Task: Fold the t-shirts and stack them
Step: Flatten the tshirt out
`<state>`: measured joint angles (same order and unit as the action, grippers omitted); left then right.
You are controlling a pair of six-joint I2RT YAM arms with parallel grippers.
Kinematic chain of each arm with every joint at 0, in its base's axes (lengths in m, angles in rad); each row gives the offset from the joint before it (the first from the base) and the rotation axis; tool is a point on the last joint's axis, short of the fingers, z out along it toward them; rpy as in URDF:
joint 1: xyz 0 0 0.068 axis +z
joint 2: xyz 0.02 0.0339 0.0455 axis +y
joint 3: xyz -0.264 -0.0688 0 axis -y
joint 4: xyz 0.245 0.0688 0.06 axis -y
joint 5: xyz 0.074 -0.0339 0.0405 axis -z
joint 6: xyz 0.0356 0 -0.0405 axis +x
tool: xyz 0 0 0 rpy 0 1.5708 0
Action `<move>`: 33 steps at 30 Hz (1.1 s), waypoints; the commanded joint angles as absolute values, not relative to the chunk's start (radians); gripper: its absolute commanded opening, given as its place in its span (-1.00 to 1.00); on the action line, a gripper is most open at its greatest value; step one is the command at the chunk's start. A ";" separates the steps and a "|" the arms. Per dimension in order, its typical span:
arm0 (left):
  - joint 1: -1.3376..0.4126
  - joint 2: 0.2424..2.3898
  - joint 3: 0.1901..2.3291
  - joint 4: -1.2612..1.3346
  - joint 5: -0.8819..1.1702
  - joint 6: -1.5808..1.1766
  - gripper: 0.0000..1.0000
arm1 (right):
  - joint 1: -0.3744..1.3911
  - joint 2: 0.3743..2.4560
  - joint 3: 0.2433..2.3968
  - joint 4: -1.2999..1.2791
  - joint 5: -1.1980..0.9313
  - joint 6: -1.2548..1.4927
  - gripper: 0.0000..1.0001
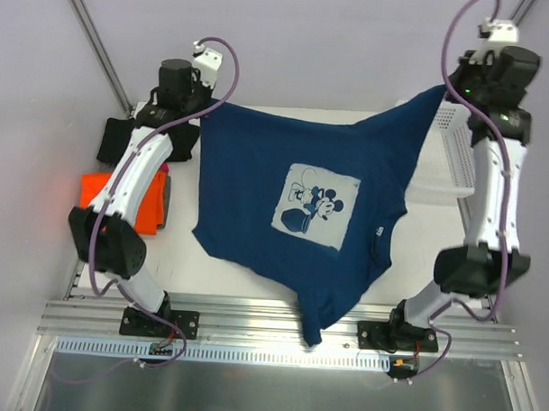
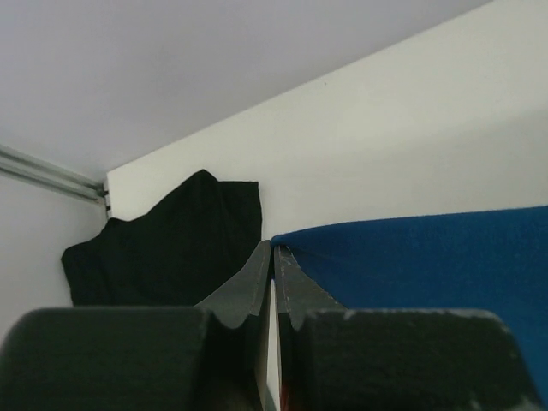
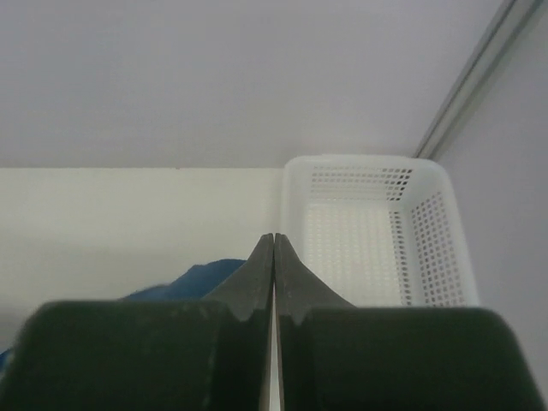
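Observation:
The navy blue t-shirt (image 1: 257,187) with a white cartoon print hangs spread out between my two grippers, its lower hem drooping over the table's near edge. My left gripper (image 1: 205,115) is shut on its far left corner; the blue cloth (image 2: 428,257) leaves the shut tips (image 2: 274,248) to the right. My right gripper (image 1: 444,90) is shut on the far right corner, held higher; blue cloth (image 3: 201,278) shows below-left of its tips (image 3: 274,238). The black t-shirt (image 1: 119,141) lies crumpled at the far left (image 2: 171,248). The orange t-shirt (image 1: 121,200) lies folded at the left edge.
A white lattice basket (image 1: 447,162) stands at the far right of the table, directly ahead of my right gripper (image 3: 368,231), with nothing showing inside it. A grey item (image 1: 166,197) sits beside the orange shirt. An aluminium rail (image 1: 270,327) runs along the near edge.

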<state>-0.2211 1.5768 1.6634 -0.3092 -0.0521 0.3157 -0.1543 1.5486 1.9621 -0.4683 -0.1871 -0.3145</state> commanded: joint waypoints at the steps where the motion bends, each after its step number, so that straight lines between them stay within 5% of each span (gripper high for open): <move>1: -0.210 1.699 1.775 -0.252 -0.018 0.354 -1.00 | -0.094 1.716 2.074 -0.439 -0.189 -0.325 -0.99; 12: -0.187 2.063 1.936 -0.252 -0.006 0.396 -1.00 | 0.078 2.097 2.177 -0.408 -0.117 -0.428 -0.99; 33: -0.155 2.194 2.069 -0.158 -0.146 0.451 -1.00 | 0.066 2.258 2.336 -0.334 0.046 -0.500 -0.99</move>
